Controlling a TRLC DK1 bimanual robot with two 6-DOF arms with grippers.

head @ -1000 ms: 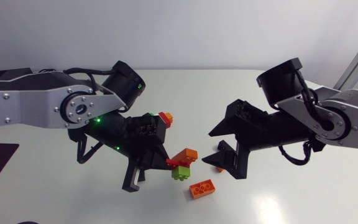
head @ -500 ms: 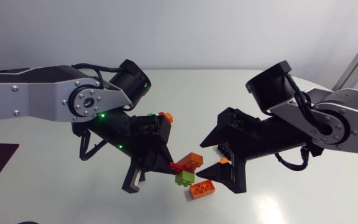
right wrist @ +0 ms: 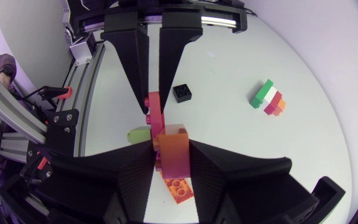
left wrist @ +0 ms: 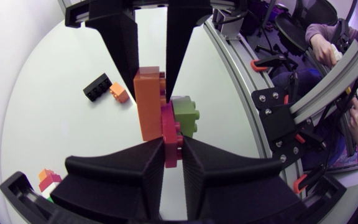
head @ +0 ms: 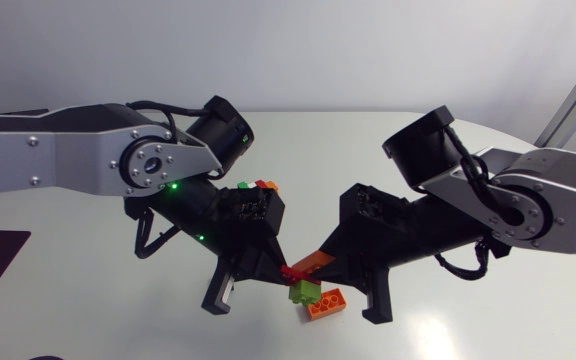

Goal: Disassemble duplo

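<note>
The smooth white table (head: pixel 448 330) carries a loose orange rectangular plastic brick (head: pixel 325 302). Elsewhere on it lie a small black plastic brick (right wrist: pixel 181 93) and a green, white, red and orange brick stack (right wrist: pixel 267 98), well apart.

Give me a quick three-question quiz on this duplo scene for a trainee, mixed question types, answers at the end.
1. True or false: the left gripper is open and clear of every brick.
2. Which brick is the right gripper shut on? A green, B orange, C black.
3. Fill in: the loose brick lying on the table beneath both grippers is ____ in colour.
Key: 1 false, it is shut on the red brick. 2 B, the orange brick. 3 orange.
</note>
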